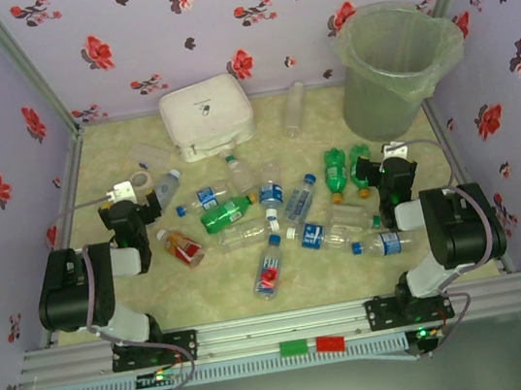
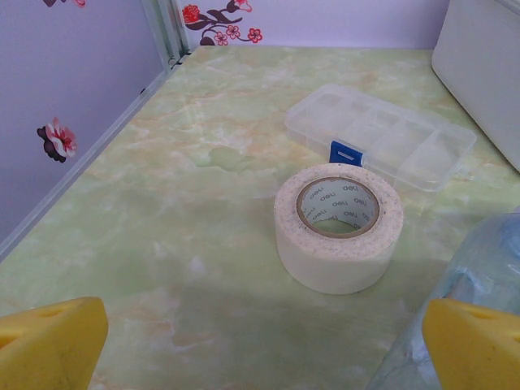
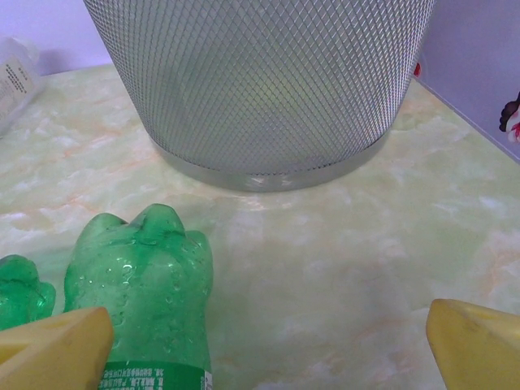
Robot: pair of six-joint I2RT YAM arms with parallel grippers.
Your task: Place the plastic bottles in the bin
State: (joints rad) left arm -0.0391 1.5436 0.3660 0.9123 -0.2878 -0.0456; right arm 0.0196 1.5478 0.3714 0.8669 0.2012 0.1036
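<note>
We're at square one: plastic bottles (image 1: pixel 227 214) all over the tabletop (image 1: pixel 217 295), bin (image 1: pixel 384 88) looks empty, left pincer (image 2: pixel 260 345) and right pincer (image 3: pixel 268 341) gaping wide, holding nothing.

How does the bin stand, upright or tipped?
Upright: the bin rests on its base near the far right corner, mouth up.
</note>
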